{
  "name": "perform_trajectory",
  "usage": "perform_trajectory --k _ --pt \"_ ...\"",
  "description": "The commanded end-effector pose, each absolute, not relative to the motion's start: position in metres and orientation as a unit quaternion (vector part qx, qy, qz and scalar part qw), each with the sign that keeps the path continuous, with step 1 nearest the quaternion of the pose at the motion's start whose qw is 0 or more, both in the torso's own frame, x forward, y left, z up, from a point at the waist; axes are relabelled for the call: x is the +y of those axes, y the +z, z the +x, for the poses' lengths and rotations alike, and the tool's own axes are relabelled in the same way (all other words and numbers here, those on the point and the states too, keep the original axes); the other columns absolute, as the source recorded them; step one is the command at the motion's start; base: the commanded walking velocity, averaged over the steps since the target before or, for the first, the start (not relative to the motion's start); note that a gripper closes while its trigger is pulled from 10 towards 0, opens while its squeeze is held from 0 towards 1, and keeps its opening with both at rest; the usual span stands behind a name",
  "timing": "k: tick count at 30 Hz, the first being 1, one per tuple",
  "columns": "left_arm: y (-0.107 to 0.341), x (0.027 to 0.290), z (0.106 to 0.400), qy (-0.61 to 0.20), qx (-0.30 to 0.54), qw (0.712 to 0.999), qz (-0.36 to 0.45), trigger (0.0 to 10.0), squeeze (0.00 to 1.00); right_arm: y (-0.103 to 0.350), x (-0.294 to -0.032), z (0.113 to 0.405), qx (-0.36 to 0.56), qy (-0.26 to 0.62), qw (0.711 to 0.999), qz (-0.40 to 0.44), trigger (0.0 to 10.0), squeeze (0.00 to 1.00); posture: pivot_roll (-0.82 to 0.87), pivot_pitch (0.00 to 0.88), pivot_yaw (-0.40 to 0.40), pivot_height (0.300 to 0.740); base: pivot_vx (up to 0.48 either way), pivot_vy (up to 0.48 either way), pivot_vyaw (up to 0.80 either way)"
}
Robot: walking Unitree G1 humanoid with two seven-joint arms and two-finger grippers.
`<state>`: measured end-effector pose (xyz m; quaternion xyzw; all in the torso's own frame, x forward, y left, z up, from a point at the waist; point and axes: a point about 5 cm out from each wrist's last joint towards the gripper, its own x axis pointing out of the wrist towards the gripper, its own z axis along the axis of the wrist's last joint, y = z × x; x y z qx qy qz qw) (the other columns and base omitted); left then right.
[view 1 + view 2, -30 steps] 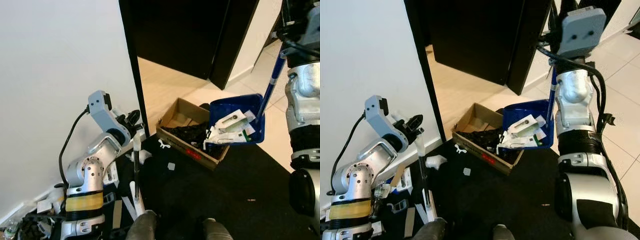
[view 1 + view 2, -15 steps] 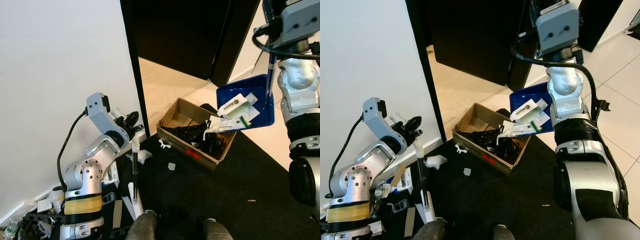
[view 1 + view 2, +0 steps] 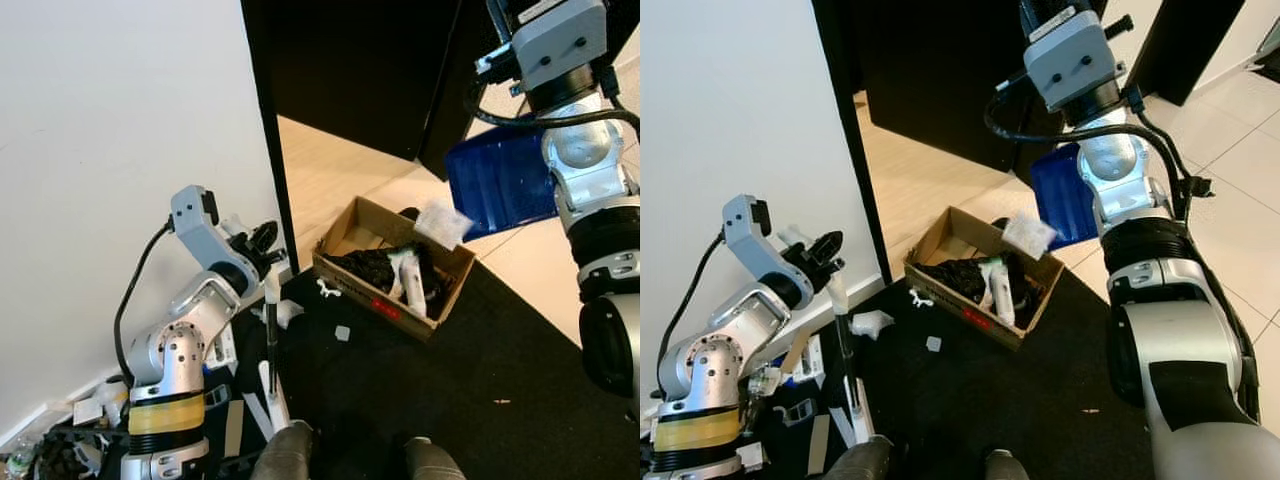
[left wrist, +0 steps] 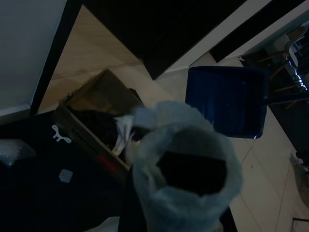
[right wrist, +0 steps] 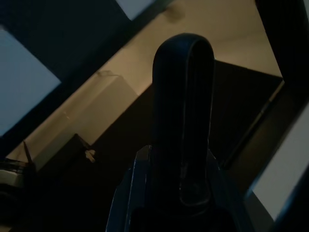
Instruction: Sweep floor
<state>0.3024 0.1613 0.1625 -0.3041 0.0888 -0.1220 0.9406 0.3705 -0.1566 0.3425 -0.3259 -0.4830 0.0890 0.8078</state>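
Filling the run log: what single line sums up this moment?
phase: emptying | right hand: holds dustpan tipped over cardboard box | paper scrap falling in | left hand: on broom handle

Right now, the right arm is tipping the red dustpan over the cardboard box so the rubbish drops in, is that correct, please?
Nearly: the dustpan is blue, not red, as the left eye view shows. It is tipped above the cardboard box, and a white scrap is falling into it.

Home interior: white wall [image 3: 110, 120], dark open door [image 3: 470, 70], wood floor [image 3: 330, 170], pale tiles [image 3: 1240, 190], black rug [image 3: 400, 380].
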Motion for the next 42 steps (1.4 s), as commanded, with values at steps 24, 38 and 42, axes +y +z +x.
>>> perform_trajectory --k 24,38,42 --pt "0.157 0.156 0.296 -0.126 0.103 0.939 -0.305 10.0 0.00 0.357 -0.194 0.365 -0.466 0.015 0.879 -0.099 10.0 0.00 0.14 0.128 0.022 0.740 0.000 0.000 0.00" --pt "0.155 0.161 0.295 -0.135 0.101 0.952 -0.255 10.0 0.00 0.288 -0.166 0.341 -0.350 0.026 0.934 0.061 10.0 0.00 0.14 0.134 0.024 0.740 0.000 0.000 0.00" --pt "0.160 0.163 0.297 -0.143 0.086 0.957 -0.238 10.0 0.00 0.280 -0.162 0.333 -0.327 0.028 0.942 0.070 10.0 0.00 0.13 0.133 0.022 0.740 0.000 0.000 0.00"
